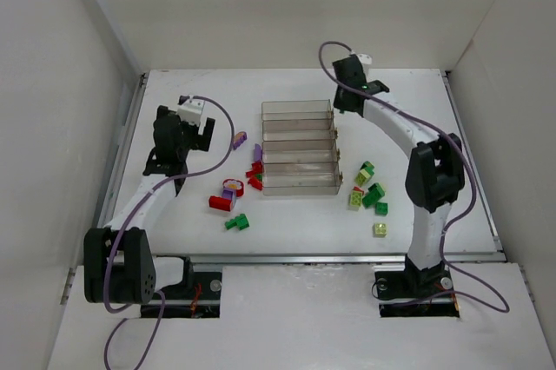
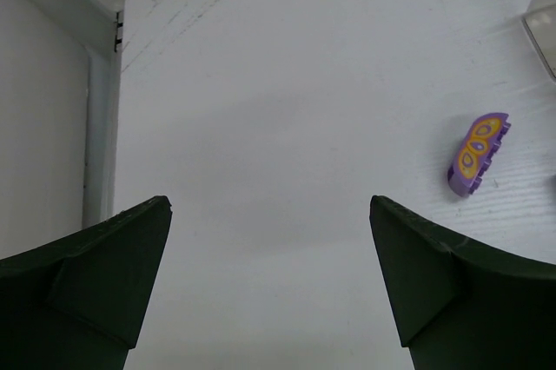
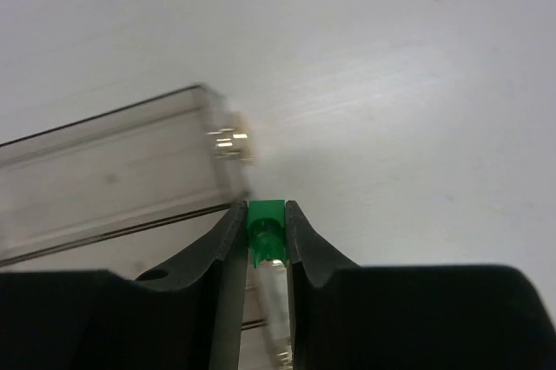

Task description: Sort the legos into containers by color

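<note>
A green brick (image 3: 265, 235) is pinched in the right gripper (image 3: 265, 208), just right of the far-edge compartment (image 1: 297, 110); the left gripper (image 2: 269, 202) is splayed.

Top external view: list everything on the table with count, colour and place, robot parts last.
tray: one, clear smoky, four parallel compartments, table centre; looks empty.
butterfly brick: one, purple with yellow print, alone left of the tray's far half.
left cluster: about seven bricks, red and purple, by the tray's near-left corner.
dark green brick: one, nearer the arms than that cluster.
right cluster: six, dark green and lime, right of the tray's near end.
held brick: one, green, between the right fingers.
table: one, white.
left gripper: open, over bare table.
right gripper: shut on held brick, at the tray's far-right corner.
</note>
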